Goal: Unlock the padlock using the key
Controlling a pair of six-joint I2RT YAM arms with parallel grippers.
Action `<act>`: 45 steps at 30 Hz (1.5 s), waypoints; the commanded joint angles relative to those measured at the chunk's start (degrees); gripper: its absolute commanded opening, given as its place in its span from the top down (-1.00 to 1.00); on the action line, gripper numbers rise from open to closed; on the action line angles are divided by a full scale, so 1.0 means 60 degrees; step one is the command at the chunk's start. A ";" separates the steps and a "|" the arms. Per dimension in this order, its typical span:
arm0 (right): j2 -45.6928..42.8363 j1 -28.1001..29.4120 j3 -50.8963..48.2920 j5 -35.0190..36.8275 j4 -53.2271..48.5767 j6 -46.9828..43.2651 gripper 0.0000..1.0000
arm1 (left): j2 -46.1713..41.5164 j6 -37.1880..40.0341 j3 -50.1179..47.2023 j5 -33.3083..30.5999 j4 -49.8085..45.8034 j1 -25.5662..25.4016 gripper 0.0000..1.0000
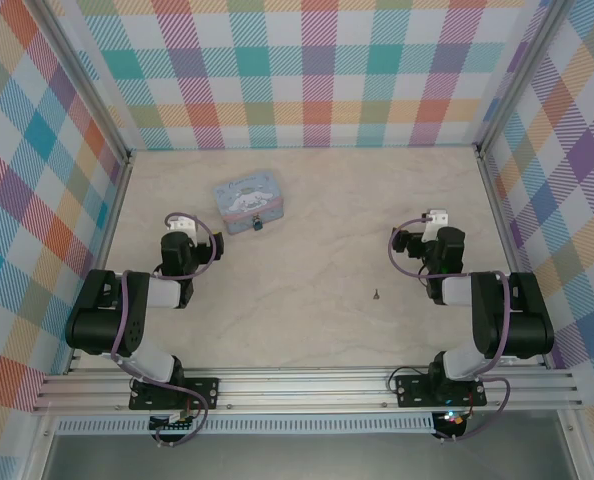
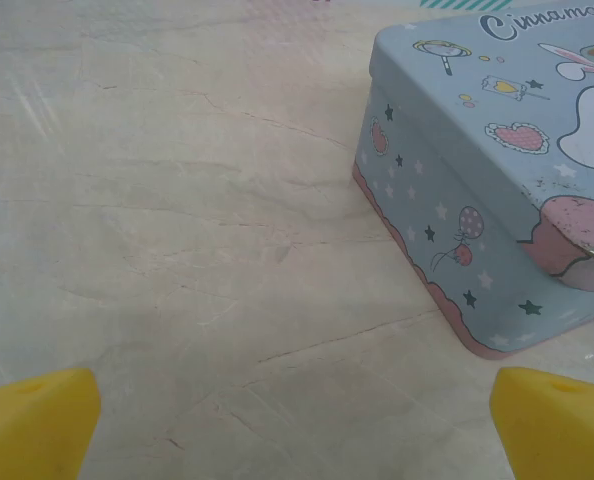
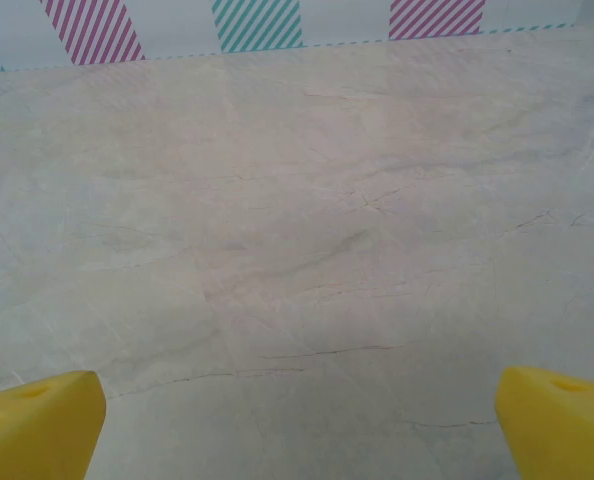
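Evidently each arm has its share. The padlock [image 1: 258, 225] hangs on the cartoon tin [image 1: 239, 198] beside the spread left pincer [image 2: 295, 425]; the key [image 1: 375, 294] lies loose nearer the spread right pincer [image 3: 299, 420].

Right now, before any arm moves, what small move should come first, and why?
Probably bring the right gripper back toward its base and leftward, over the key. Its jaws stand open and empty, the key lies loose on the table nearer this arm, and the padlock sits at the front of the tin.
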 commanded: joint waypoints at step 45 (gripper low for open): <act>-0.1440 0.0033 0.0124 -0.0007 -0.1365 0.0128 -0.99 | -0.1553 -0.0040 -0.0116 0.0159 -0.0892 -0.0013 -1.00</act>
